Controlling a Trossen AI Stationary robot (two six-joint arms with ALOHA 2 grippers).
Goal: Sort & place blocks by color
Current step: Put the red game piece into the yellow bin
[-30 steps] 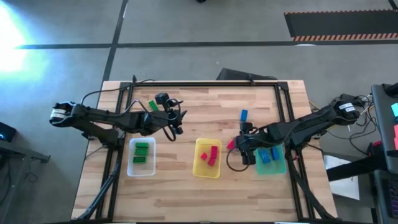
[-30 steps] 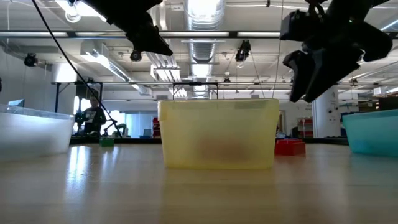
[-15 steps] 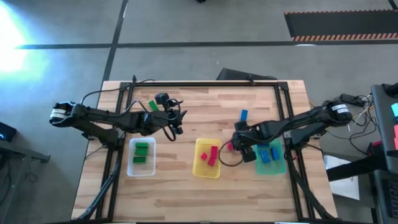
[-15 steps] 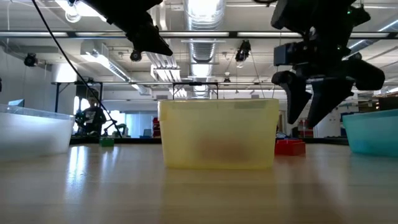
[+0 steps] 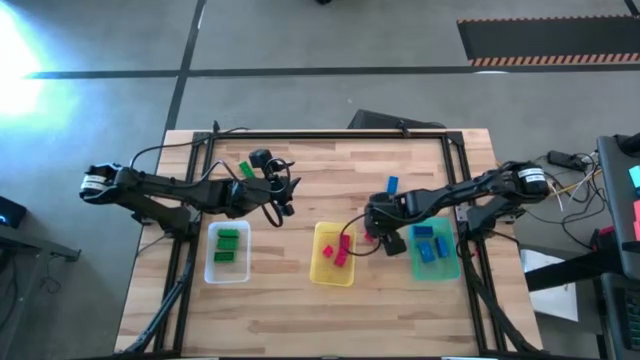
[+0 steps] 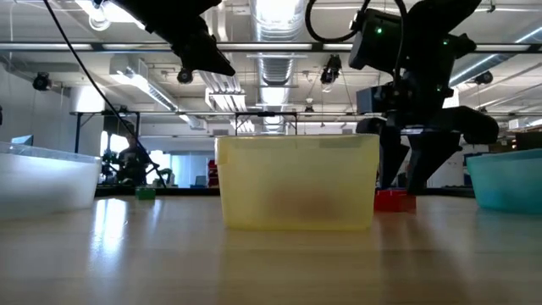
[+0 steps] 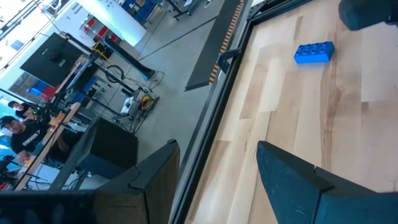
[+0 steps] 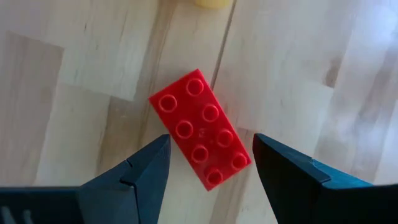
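Right gripper: we see the right gripper (image 8: 208,165) low over the desk (image 5: 300,300), its two fingers spread wide apart on either side of a red block (image 8: 202,129), not touching it.
Red block: we find it flat on the bare wood, studs up, lying at a slant between the fingers; in the low view the red block (image 6: 393,200) sits just beside the yellow tray (image 6: 296,182), between it and the teal tray (image 6: 508,180).
Left gripper: we see the left gripper (image 5: 284,199) held above the desk behind the clear tray (image 5: 227,252), fingers parted with nothing between them.
Clear tray: we count green blocks (image 5: 227,246) inside it.
Yellow tray: in the high view the yellow tray (image 5: 320,268) holds red blocks (image 5: 340,250).
Teal tray: in the high view the teal tray (image 5: 440,268) holds blue blocks (image 5: 431,245).
Loose blocks: we note a blue block (image 5: 391,184) alone on the wood behind the right gripper, also seen past the left fingers (image 7: 314,52), and a green block (image 5: 245,169) lying near the far edge beside the left arm.
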